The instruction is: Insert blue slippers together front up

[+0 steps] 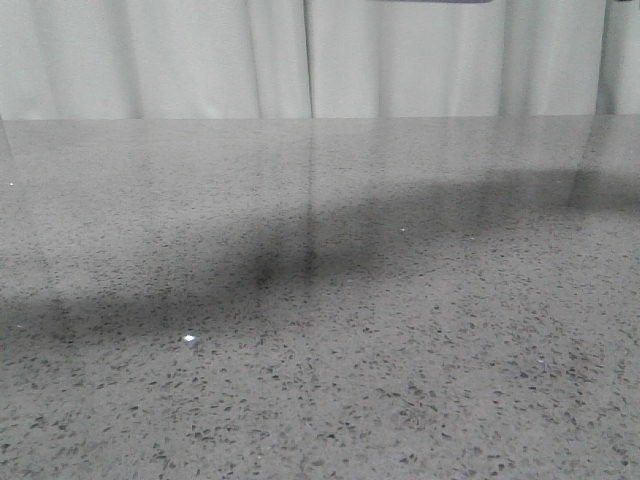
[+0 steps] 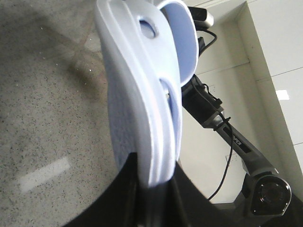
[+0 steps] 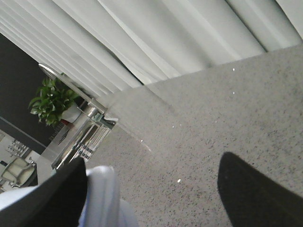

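Speckled table (image 1: 320,380) bare — left gripper (image 2: 154,189) clamps nested blue slippers (image 2: 142,104); right gripper (image 3: 156,198) spread.

Seen from the right arm's wrist, a speckled grey stone table (image 3: 227,113) stretches away to pale pleated curtains (image 3: 156,38). Two dark fingers (image 3: 251,194) of the right gripper (image 3: 156,194) stand wide apart in the foreground. A pale blue slipper (image 3: 102,198) lies against one finger, only its edge in view. Past the table's corner, a leafy green potted plant (image 3: 51,101) stands beside a dark wall.
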`<state>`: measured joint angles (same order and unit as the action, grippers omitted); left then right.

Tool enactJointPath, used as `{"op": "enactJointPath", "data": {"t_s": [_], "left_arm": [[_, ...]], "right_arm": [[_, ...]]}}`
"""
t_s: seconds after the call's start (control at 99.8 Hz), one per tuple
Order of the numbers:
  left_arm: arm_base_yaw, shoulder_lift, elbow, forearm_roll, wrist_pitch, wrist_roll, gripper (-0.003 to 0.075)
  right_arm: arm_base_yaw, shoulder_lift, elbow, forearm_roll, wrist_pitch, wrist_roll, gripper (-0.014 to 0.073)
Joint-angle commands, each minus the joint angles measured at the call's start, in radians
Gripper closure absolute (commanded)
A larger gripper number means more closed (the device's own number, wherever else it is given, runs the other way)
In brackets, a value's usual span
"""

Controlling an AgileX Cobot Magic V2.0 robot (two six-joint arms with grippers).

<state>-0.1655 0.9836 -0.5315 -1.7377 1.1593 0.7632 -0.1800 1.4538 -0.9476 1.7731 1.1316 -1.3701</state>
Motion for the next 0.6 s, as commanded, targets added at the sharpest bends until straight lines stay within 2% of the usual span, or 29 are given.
{"op": "enactJointPath", "data": {"t_s": [0.0,0.361,0.591], "left_arm": [[-0.01,-0.006,-0.029,-0.075,0.055,-0.001,0.0705],[-0.01,-0.005,-0.029,-0.023,-0.01,-0.001,0.0705],[-0.007,-0.003,-0.029,0.05,-0.084,-0.001,0.0705]], "right_arm": [[-0.053,-0.057,-0.033,0.097,0.07,-0.004,0.0095],[-0.225,-0.141,-0.033,0.097,0.082,-0.004,0.0095],[-0.251,-0.149,-0.033,0.097,0.097,-0.004,0.0095]]}}
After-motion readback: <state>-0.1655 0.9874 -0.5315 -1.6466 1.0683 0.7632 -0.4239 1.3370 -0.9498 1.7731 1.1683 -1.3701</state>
